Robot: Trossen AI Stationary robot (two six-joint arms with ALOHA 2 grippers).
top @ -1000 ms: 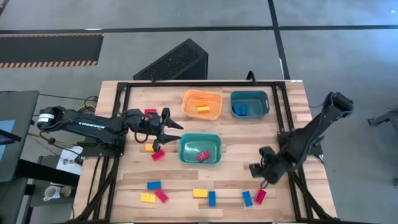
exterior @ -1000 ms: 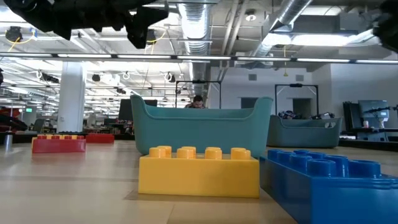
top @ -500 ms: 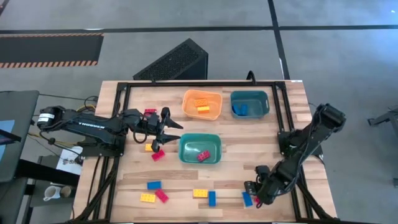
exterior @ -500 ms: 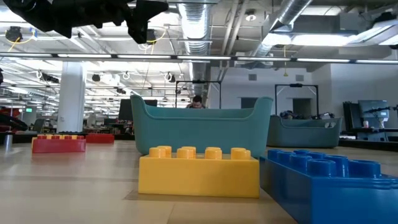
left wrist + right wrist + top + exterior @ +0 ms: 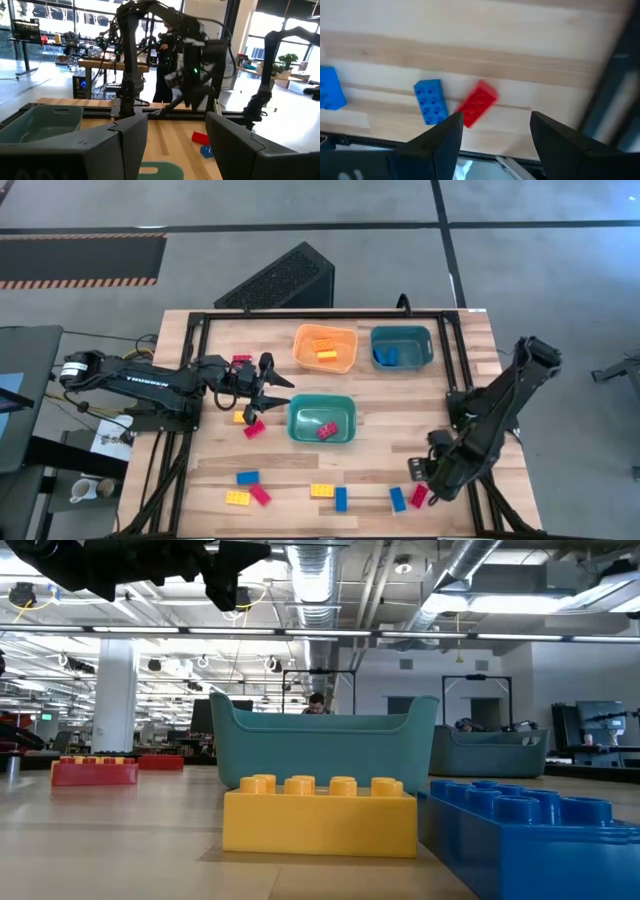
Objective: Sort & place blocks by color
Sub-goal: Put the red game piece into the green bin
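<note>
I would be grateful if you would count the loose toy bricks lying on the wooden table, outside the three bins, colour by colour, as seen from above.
Red studded plastic bricks: 4
Yellow studded plastic bricks: 3
Blue studded plastic bricks: 3
Total: 10

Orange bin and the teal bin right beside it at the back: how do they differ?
The orange bin holds two yellow blocks; the teal bin holds blue blocks. The orange bin sits nearer the table's middle, the teal bin nearer the right arm's side. Both look alike in shape and size.
</note>
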